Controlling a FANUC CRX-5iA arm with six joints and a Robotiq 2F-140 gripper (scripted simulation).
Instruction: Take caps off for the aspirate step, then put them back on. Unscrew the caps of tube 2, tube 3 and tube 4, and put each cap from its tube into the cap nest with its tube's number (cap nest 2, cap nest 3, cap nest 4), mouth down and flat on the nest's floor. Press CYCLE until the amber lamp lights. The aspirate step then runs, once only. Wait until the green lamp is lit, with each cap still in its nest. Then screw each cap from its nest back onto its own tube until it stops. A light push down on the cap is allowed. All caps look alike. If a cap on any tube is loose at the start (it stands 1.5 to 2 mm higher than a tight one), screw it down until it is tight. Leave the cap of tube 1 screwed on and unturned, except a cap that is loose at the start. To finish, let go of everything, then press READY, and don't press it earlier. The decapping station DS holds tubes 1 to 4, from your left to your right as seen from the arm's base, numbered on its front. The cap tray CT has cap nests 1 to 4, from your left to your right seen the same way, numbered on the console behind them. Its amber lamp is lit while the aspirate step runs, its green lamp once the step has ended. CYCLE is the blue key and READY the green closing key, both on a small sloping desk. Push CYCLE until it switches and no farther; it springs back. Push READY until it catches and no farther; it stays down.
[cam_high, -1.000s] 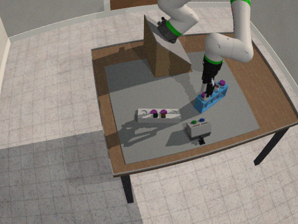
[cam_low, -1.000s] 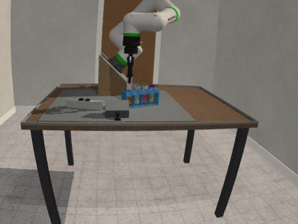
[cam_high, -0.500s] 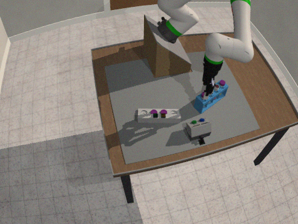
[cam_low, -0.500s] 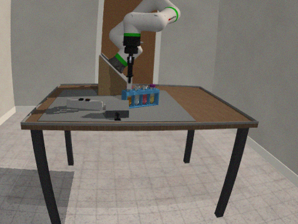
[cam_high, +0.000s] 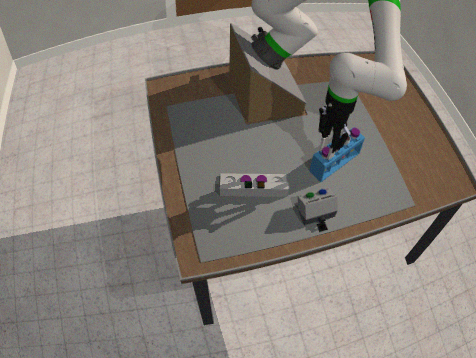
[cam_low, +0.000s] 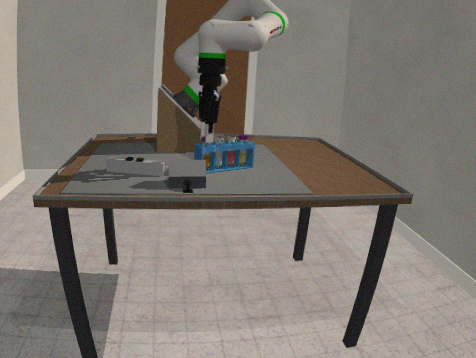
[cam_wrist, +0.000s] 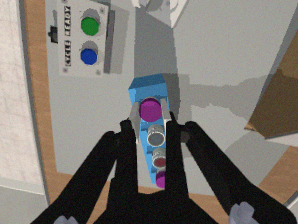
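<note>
The hand (cam_wrist: 150, 131) hangs straight down over the blue decapping station (cam_high: 336, 157) near the right edge of the surface (cam_high: 405, 130), its black fingers closed on a purple cap (cam_wrist: 150, 109) at the station's end nearest the front edge. Two open tube mouths (cam_wrist: 156, 135) show beside it, and another purple cap (cam_high: 354, 132) tops the far end. Toward the middle of the surface, the white cap tray (cam_high: 254, 184) carries two caps (cam_high: 245, 178). The small desk (cam_high: 317, 205) with blue key (cam_wrist: 89, 56) and green key (cam_wrist: 89, 25) sits by the front edge.
</note>
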